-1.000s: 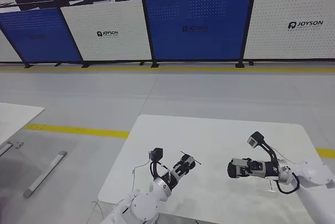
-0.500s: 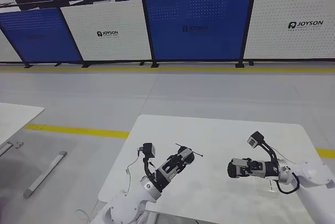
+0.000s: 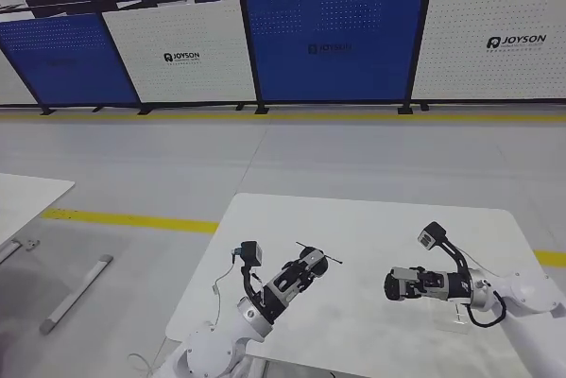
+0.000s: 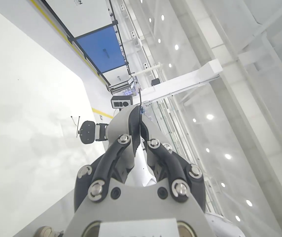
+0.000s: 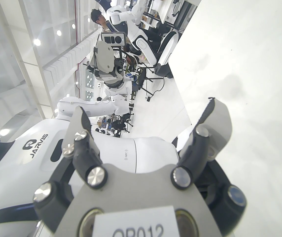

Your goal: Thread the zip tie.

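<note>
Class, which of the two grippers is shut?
The left gripper, pinching the thin black zip tie; the right gripper is spread open and empty.

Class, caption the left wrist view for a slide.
Left gripper pinches a black zip tie above the white table.

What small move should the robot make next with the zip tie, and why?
Probably bring the open right gripper toward the left gripper, which is shut on the zip tie above the table; its free end sticks out, and the grippers are apart.
</note>
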